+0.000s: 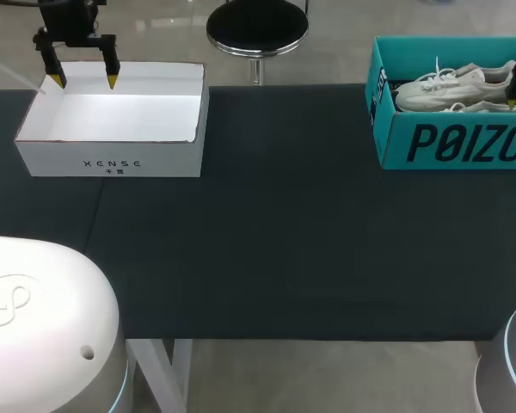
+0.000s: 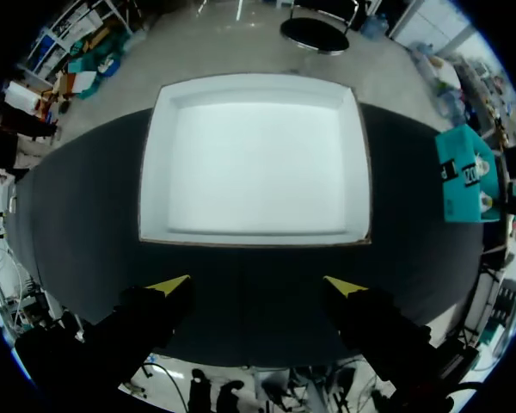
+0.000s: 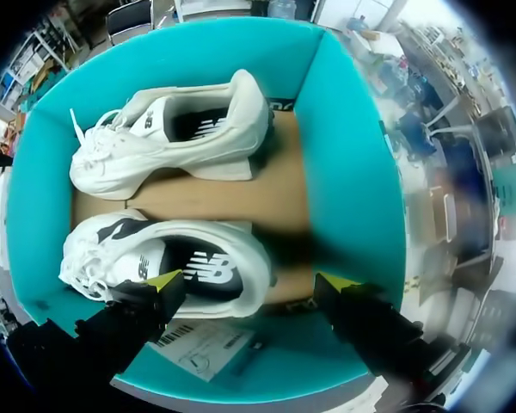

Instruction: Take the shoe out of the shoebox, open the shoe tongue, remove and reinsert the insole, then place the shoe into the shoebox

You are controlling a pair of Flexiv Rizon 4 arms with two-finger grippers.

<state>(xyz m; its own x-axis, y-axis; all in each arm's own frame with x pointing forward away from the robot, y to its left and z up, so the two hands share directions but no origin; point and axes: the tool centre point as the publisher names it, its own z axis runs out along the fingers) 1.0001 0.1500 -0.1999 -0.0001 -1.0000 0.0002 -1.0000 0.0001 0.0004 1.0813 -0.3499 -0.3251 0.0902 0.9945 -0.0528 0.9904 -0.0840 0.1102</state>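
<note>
Teal cardboard sets the scene: the shoebox is seen at the far right of the dark table, and nothing has been lifted out of it yet. Two white shoes are packed inside, side by side, toes pointing the same way. The nearer shoe is found directly under the right gripper, with its collar and printed insole laid open to view. The farther shoe is tucked ahead of it, against the box's opposite wall.

The right arm is brought in from the right edge and aimed straight down into the box. Its fingers are spread wide with nothing between them: one yellow tip is held over the shoe's opening, the other over bare cardboard by the heel. That pose is judged to be a line-up for a pinch on the heel collar, probably the firmest edge on offer.

Over on the left, the left gripper is likewise splayed and empty. It is hung tips-down above the front part of a white box — parked there, it would seem, to leave the middle of the table free for the tongue and insole work.
</note>
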